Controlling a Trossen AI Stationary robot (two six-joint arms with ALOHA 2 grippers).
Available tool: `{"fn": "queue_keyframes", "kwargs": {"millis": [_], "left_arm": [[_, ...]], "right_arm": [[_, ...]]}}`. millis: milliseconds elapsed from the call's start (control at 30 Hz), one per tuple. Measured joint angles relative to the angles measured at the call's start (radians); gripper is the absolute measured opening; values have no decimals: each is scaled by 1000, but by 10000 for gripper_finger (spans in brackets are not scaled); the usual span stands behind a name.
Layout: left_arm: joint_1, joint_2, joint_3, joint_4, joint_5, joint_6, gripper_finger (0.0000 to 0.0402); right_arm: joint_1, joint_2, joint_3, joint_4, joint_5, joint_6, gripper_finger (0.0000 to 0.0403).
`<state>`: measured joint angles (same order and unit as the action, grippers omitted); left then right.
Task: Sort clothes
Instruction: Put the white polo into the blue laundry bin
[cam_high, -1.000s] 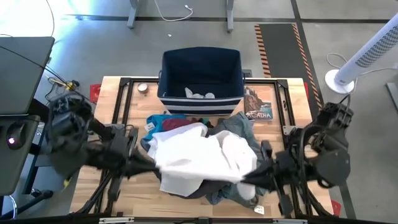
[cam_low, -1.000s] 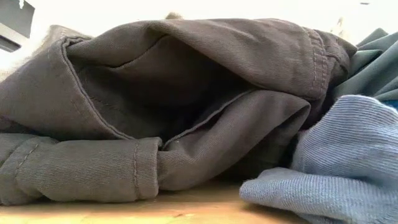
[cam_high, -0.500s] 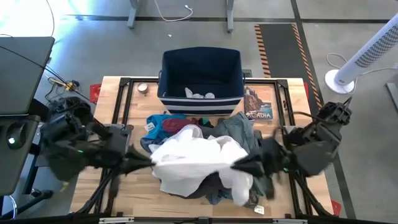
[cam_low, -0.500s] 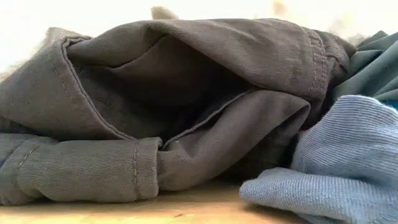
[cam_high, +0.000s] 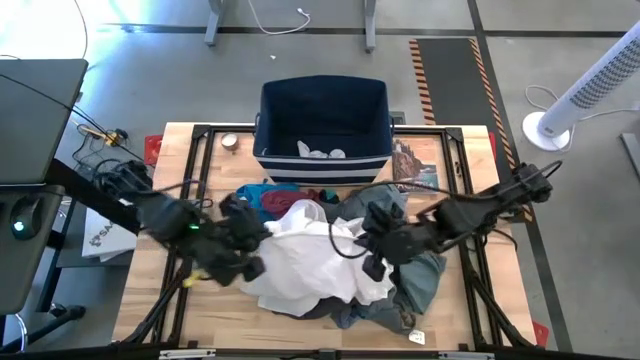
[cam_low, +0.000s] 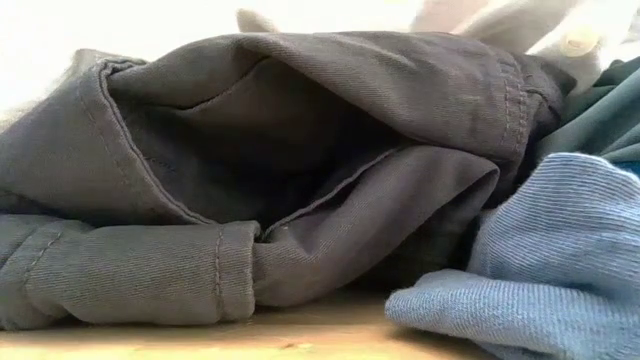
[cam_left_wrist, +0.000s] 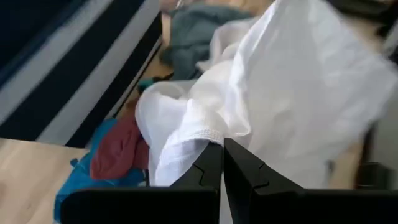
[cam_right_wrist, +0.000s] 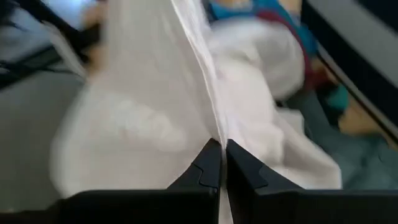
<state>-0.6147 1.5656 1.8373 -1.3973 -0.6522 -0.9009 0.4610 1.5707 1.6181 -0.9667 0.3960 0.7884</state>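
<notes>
A white garment (cam_high: 315, 262) is held up between my grippers over the pile of clothes in the middle of the table. My left gripper (cam_high: 250, 250) is shut on its left side and my right gripper (cam_high: 375, 245) on its right side. Under and around it lie a bright blue piece (cam_high: 252, 198), a maroon piece (cam_high: 285, 200), a grey-green shirt (cam_high: 385, 208) and dark grey-brown trousers (cam_low: 280, 170), which rest on the tabletop. In the low view a blue-grey ribbed piece (cam_low: 545, 260) lies beside the trousers. My left gripper pinches a gathered, hemmed edge of the white garment (cam_left_wrist: 198, 138) between its two shut fingers, slanting down from the table's left. The cloth runs from the fingers toward my right gripper, above the pile. My right gripper pinches a fold of the white garment (cam_right_wrist: 210, 121) between its shut fingers, slanting down from the table's right. From there the cloth spreads away over the pile.
A navy bin with white stripes (cam_high: 322, 158) stands at the far middle of the table with a few pale pieces inside. A picture card (cam_high: 415, 168) lies to its right and a small round thing (cam_high: 230, 142) to its left. Bare wood shows at the table's left and right.
Both grippers have come down and toward the middle of the table, tipping to point downward, still shut on the white garment. The garment, earlier spread wide between them, has come down toward the pile, still held up by both.
</notes>
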Motion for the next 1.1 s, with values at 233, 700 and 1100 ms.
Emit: {"fn": "queue_keyframes", "kwargs": {"millis": [233,700,1100], "left_arm": [[159,-63,-356,403,217,155,0],[288,-109,-744,1039,468,83,32],[296,-195,-722,1099,335,196,177]], "right_arm": [[-37,-10,-207,59,-60,74,0],[31,-179,-499,253,-42,316,28],[57,-219,-510,151,-32,384,149]]}}
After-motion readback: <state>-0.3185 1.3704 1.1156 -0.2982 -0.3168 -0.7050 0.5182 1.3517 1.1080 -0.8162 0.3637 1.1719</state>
